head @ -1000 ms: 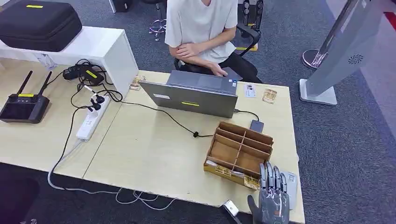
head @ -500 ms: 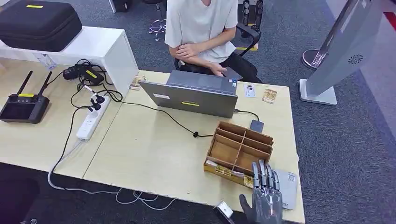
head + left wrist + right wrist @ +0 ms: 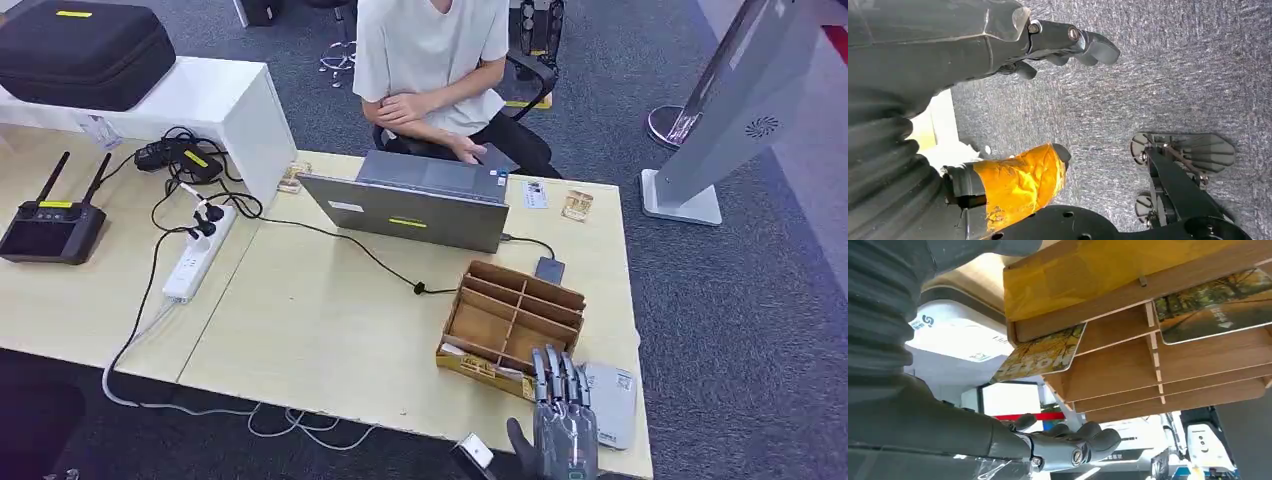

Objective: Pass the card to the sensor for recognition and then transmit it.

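Step in hand: reaching for a card. The right hand (image 3: 563, 425) hovers at the near edge of the wooden organizer (image 3: 512, 328) on the bench (image 3: 320, 330), fingers extended, holding nothing. The card (image 3: 1044, 358) (autumn print) sits in a near slot. Next move calls for pinching its exposed edge. The left hand (image 3: 998, 35) hangs over carpet, fingers apart, empty. The grey sensor (image 3: 612, 400) is partly hidden behind the right hand.

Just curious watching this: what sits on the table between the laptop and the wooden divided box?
In the head view, a black cable crosses the bare tabletop between the laptop and the wooden box.
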Controlling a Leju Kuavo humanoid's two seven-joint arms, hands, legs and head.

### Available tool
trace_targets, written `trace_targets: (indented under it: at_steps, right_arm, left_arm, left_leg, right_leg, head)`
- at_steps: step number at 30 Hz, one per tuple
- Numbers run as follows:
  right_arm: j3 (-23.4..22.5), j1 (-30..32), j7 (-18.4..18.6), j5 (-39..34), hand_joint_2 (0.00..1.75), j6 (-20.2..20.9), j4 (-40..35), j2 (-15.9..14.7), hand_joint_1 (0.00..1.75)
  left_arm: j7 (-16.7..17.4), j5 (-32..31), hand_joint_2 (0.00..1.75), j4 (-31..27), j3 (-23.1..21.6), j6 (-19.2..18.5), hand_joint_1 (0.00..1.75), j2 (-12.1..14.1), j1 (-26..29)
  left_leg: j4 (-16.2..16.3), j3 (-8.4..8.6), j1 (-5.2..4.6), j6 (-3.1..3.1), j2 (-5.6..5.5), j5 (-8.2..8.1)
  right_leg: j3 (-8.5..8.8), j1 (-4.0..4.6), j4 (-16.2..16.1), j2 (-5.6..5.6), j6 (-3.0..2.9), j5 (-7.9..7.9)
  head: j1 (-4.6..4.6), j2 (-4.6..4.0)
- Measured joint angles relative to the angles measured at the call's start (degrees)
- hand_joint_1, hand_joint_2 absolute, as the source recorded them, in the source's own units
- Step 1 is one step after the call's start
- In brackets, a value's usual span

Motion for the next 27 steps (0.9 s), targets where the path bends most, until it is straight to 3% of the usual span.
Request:
trace_targets:
  at_steps: [9, 10, 27]
  right_arm:
    - [0.11, -0.23, 1.62, 1.35, 1.75, 0.02, 0.26, 0.02, 0.00]
    - [0.11, -0.33, 1.62, 1.35, 1.75, 0.02, 0.37, 0.02, 1.75]
    - [-1.75, -0.60, -0.64, -2.25, 1.75, 0.15, 0.33, 0.02, 1.75]
  left_arm:
    - [-0.28, -0.33, 1.75, 0.00, 0.39, -0.26, 0.00, 0.00, -0.01]
    - [-0.35, -0.33, 1.75, 0.00, 0.42, -0.26, 0.00, 0.00, -0.02]
    - [-0.52, -0.50, 1.75, 0.00, 1.31, -0.33, 0.00, 0.00, -0.03]
  left_leg:
    - [0.00, 0.00, 0.00, 0.00, 0.00, 0.00]
    - [0.00, 0.00, 0.00, 0.00, 0.00, 0.00]
    - [0.00, 0.01, 0.00, 0.00, 0.00, 0.00]
  right_leg:
    - [0.00, 0.00, 0.00, 0.00, 0.00, 0.00]
    - [0.00, 0.00, 0.00, 0.00, 0.00, 0.00]
    - [0.00, 0.00, 0.00, 0.00, 0.00, 0.00]
  head:
    - [0.00, 0.00]
    - [-0.02, 0.00]
    - [0.00, 0.00]
